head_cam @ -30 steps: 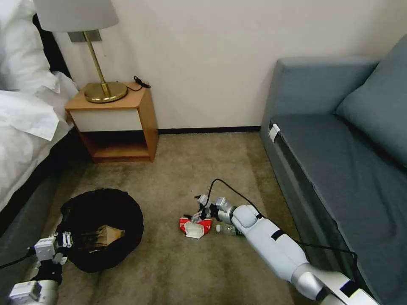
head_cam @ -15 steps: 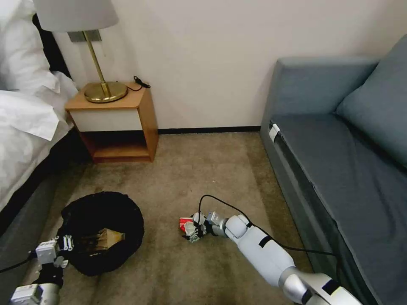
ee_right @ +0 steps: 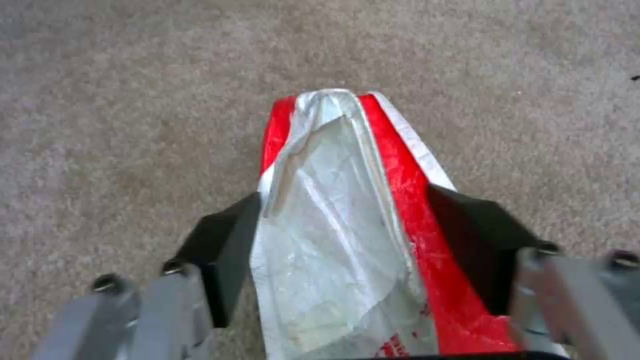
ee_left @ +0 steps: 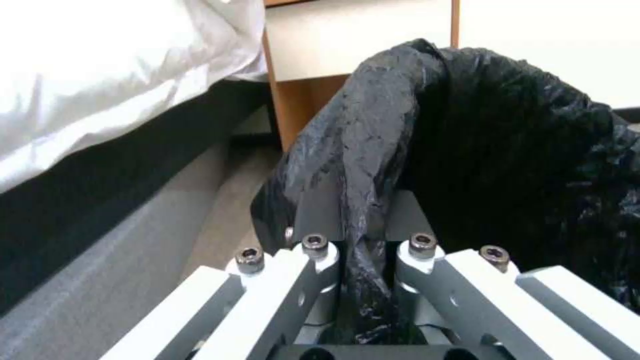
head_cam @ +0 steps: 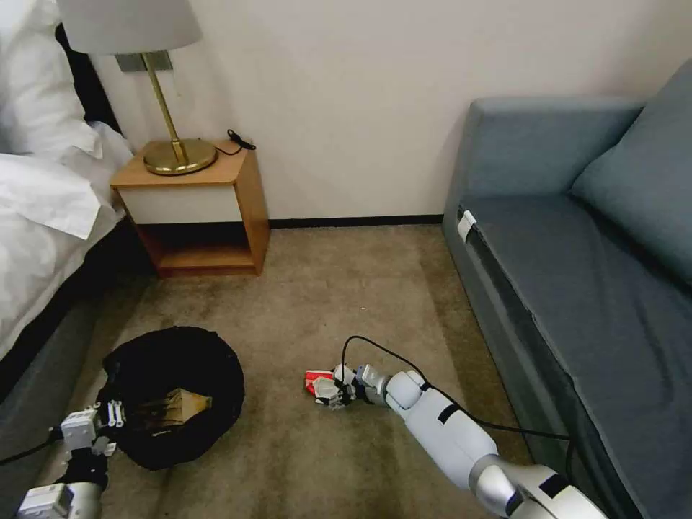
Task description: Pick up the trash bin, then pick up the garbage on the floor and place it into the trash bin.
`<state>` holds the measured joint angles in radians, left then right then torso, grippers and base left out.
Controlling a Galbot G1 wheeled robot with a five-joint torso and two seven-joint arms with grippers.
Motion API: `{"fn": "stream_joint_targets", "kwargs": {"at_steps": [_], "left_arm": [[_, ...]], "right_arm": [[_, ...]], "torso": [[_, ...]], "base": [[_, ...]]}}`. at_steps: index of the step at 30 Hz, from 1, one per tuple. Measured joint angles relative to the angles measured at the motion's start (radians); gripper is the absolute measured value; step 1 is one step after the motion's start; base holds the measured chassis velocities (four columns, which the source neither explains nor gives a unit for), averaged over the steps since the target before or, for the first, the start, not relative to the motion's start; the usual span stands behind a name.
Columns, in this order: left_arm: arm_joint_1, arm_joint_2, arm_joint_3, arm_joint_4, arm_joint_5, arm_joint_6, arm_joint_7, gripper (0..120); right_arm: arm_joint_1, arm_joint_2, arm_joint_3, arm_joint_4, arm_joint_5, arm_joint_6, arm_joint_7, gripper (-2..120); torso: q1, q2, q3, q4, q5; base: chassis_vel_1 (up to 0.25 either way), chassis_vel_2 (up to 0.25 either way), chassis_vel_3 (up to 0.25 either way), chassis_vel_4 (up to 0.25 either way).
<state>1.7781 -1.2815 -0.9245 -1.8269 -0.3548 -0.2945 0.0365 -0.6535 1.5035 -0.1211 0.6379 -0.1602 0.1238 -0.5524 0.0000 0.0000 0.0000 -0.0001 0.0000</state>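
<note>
Crinkly black plastic lines the trash bin (head_cam: 173, 393), which sits low at the robot's left, between the bed (head_cam: 43, 216) and the open carpet (head_cam: 346, 288). Inside the bin, brown crumpled paper (head_cam: 169, 405) lies against the liner. Left gripper (head_cam: 108, 417) is at the bin's near rim; in the left wrist view its fingers (ee_left: 313, 230) are drawn narrow, pinching a fold of the black bag (ee_left: 360, 200) at the rim between them. The bin wall (ee_left: 520, 150) rises just beyond the fingers.

Right arm reaches forward and down to the carpet, well apart from the bin. Right gripper (head_cam: 333, 390) is at floor level on the red-and-white wrapper (head_cam: 321, 383). In the right wrist view the two dark fingers (ee_right: 223, 245) stand on either side of the wrapper (ee_right: 347, 225), still apart and closing on it; the wrapper's white face is uppermost, red edges showing along both sides, and its far tip points away over the carpet (ee_right: 133, 100). Whether the wrapper is clear of the floor cannot be told from either view.

A black cable (head_cam: 382, 346) loops up from the right wrist. The wooden nightstand (head_cam: 198, 209) with a brass lamp (head_cam: 173, 144) stands against the wall beyond the bin; the grey-blue sofa (head_cam: 577, 274) runs along the robot's right.
</note>
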Motion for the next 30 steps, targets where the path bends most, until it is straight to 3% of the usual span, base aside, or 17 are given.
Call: {"fn": "stream_joint_targets", "kwargs": {"at_steps": [4,6,8,10,12,18,30], "left_arm": [[0.002,-0.001,0.002,0.0,0.001,-0.001,0.0,6],[0.002,-0.001,0.002,0.0,0.001,-0.002,0.0,6],[0.004,-0.001,0.003,0.0,0.002,-0.005,0.001,6],[0.004,-0.001,0.003,0.0,0.003,-0.006,0.001,6],[0.005,-0.002,0.003,0.001,0.003,-0.008,0.001,6],[0.005,-0.001,0.004,0.001,0.006,-0.01,0.001,6],[0.005,-0.002,0.006,-0.005,0.008,-0.01,0.002,6]], "right_arm": [[-0.007,0.0,0.01,0.001,0.002,0.008,-0.003,50],[-0.008,0.0,0.011,0.002,0.004,0.008,-0.003,48],[-0.01,0.0,0.019,0.003,0.01,0.013,-0.007,36],[-0.011,0.0,0.021,0.003,0.01,0.015,-0.009,33],[-0.016,-0.001,0.023,0.005,0.011,0.023,-0.012,20],[-0.028,0.0,0.034,0.007,0.011,0.042,-0.008,0],[-0.042,-0.014,0.048,0.074,0.061,0.063,-0.007,0]], "torso": [[0.0,0.0,0.0,0.0,-0.0001],[0.0,0.0,0.0,0.0,0.0],[0.0,0.0,0.0,0.0,-0.0001],[0.0,0.0,0.0,0.0001,0.0],[0.0,0.0,0.0,0.0,-0.0001],[0.0,0.0,0.0,0.0,0.0],[0.0,0.0,0.0,0.0,-0.0001]], "base": [[0.0,0.0,0.0,0.0],[0.0,0.0,0.0,0.0],[0.0,0.0,0.0,0.0],[0.0,0.0,0.0,0.0],[0.0,0.0,0.0,0.0],[0.0,0.0,0.0,0.0],[0.0,0.0,0.0,0.0]]}}
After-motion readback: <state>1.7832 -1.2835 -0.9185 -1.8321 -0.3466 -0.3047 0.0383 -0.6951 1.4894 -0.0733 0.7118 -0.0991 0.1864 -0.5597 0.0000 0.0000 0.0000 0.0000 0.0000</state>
